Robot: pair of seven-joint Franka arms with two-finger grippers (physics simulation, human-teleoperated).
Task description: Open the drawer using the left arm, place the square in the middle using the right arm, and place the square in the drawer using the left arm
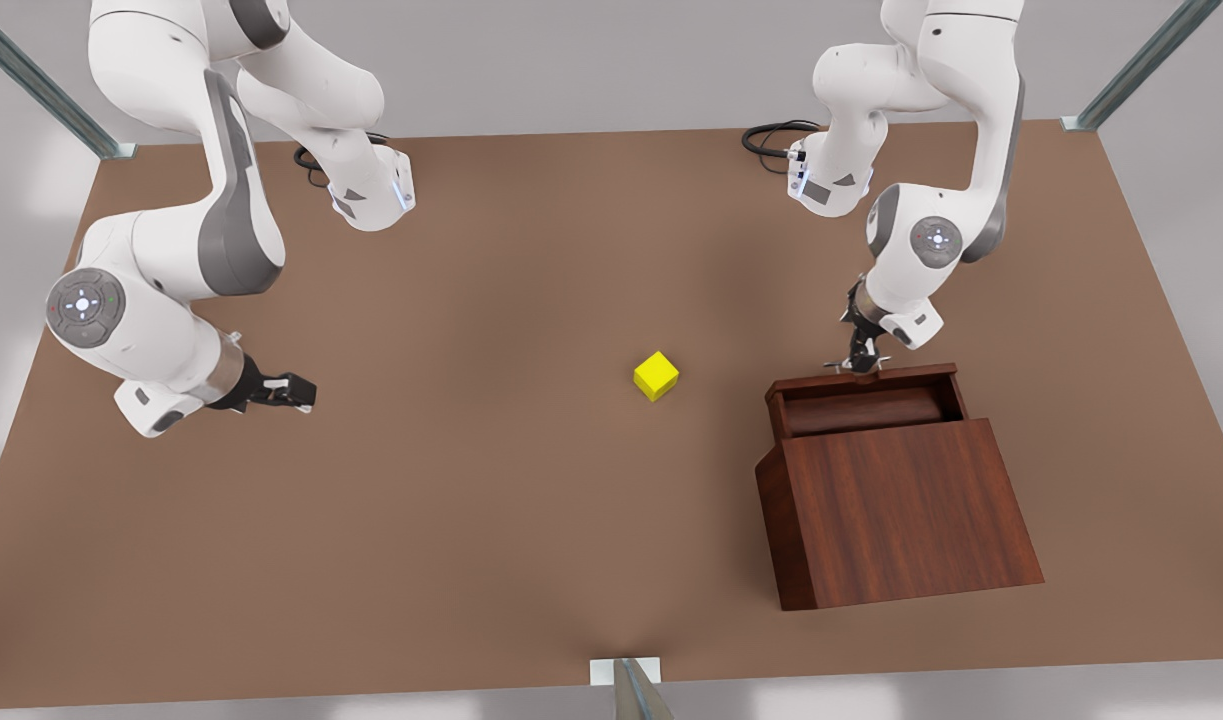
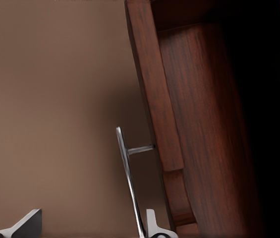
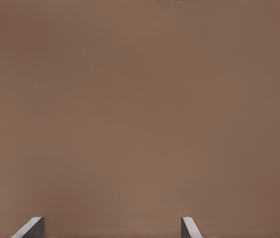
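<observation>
The yellow square (image 1: 656,375) rests on the bare brown tabletop, near the middle (image 1: 531,400). The drawer (image 1: 871,383) stands pulled out of the wooden cabinet (image 1: 901,510) on the front view's right, and its inside holds nothing. My left gripper (image 1: 859,362) hangs at the drawer's silver handle (image 2: 129,173). It is open (image 2: 92,218), with the handle bar running close along one fingertip (image 2: 152,224). My right gripper (image 1: 301,390) waits low over the table on the front view's left, open (image 3: 112,220), with plain tabletop under it.
Metal frame posts stand at the table's far corners (image 1: 1071,122) and at the near edge (image 1: 626,680). Black cables (image 1: 771,135) lie by the arm bases at the back. Wide bare tabletop lies between the right gripper and the square.
</observation>
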